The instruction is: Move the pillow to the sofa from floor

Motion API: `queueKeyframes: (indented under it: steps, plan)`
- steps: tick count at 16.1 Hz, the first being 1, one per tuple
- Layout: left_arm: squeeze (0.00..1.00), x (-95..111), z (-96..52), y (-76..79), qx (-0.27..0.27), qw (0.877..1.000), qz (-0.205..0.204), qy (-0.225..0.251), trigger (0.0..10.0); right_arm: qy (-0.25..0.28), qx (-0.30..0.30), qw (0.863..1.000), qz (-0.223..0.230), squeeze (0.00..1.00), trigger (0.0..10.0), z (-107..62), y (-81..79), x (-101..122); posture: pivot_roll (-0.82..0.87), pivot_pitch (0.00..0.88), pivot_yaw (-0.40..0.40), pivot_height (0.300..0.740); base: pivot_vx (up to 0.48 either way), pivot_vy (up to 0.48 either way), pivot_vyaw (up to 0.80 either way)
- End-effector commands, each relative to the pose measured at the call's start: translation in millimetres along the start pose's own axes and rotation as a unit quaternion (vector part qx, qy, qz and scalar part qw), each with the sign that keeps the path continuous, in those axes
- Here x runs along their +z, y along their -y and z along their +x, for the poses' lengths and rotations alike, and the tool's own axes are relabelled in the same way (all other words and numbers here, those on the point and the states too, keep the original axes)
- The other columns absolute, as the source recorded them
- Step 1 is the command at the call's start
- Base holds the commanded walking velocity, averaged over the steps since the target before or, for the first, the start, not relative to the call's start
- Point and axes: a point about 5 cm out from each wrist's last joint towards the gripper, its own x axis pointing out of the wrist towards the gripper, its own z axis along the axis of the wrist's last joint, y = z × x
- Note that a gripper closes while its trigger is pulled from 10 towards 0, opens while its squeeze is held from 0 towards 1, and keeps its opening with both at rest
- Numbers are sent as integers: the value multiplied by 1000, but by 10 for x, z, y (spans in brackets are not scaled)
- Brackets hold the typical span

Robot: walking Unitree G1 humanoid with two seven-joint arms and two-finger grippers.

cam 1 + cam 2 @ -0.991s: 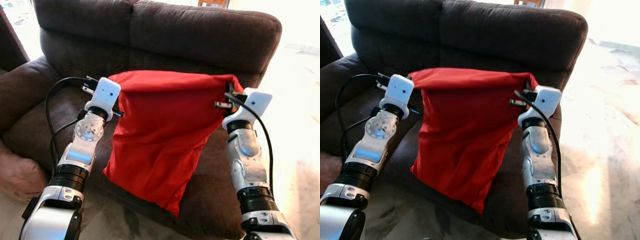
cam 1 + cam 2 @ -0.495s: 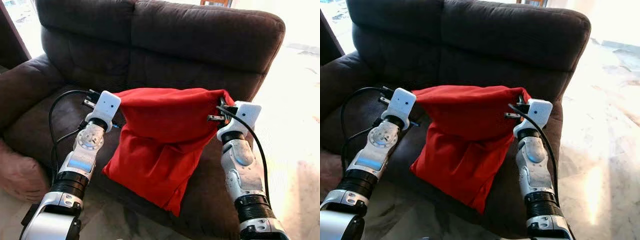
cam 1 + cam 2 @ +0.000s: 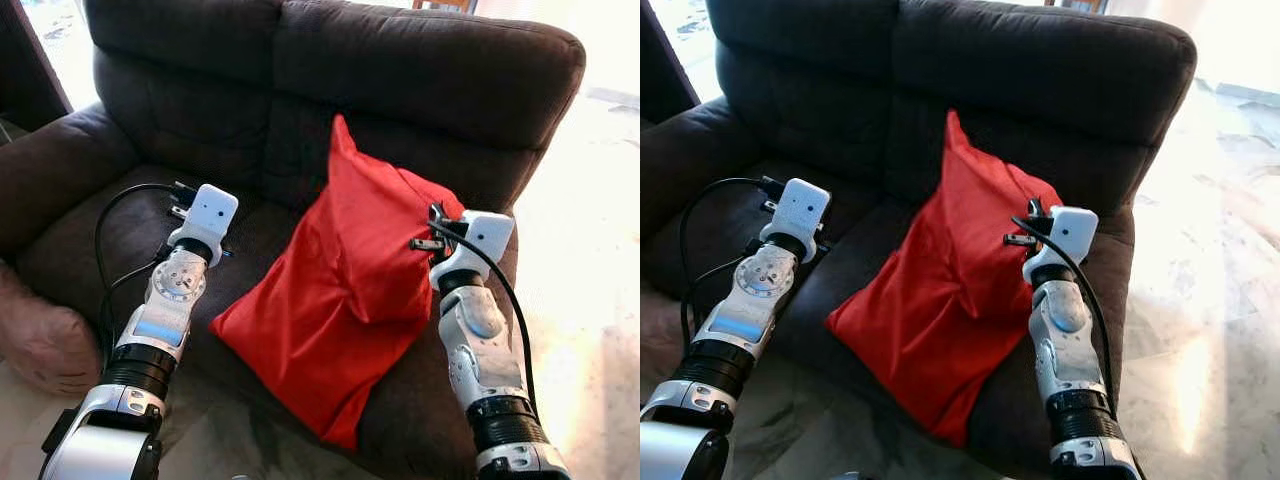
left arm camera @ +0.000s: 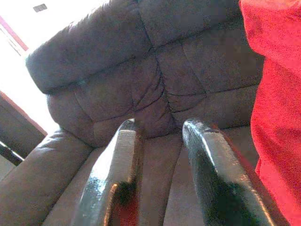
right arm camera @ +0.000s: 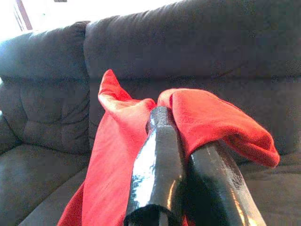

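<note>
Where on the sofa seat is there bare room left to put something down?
The left seat cushion is bare, bordered by the left armrest and the red pillow. The right seat is crowded: the pillow covers it and the right end effector grips its corner.

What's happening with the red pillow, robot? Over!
Left tool open, off the pillow. Right tool shut on the pillow's corner. Pillow lying on the sofa seat, leaning on the backrest. Nothing in the way.

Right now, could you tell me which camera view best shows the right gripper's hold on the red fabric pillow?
The right wrist view: the right gripper pinches the red fabric pillow. The eye views show the pillow lying on the sofa seat; the left wrist view catches its edge.
</note>
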Motion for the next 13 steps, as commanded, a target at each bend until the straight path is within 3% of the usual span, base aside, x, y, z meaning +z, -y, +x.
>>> queueKeyframes:
  steps: [1, 7, 13]
  plan:
    - [16, -32, -12, -5, 5, 1000, 4, -10, 10000, 10, 12, 1000, 2, 0, 10000, 15, -41, 42, 44, 52, -33, 740, 0, 0, 0]
    - [0, 33, -4, -18, 19, 1000, -3, 6, 10000, 12, 19, 1000, -2, 0, 10000, 65, -59, 72, 43, 46, -39, 740, 0, 0, 0]
    - [0, 38, -43, -3, 27, 1000, -11, 13, 10000, 21, 87, 996, -24, 0, 10000, 601, -426, 435, 58, 52, -56, 740, 0, 0, 0]
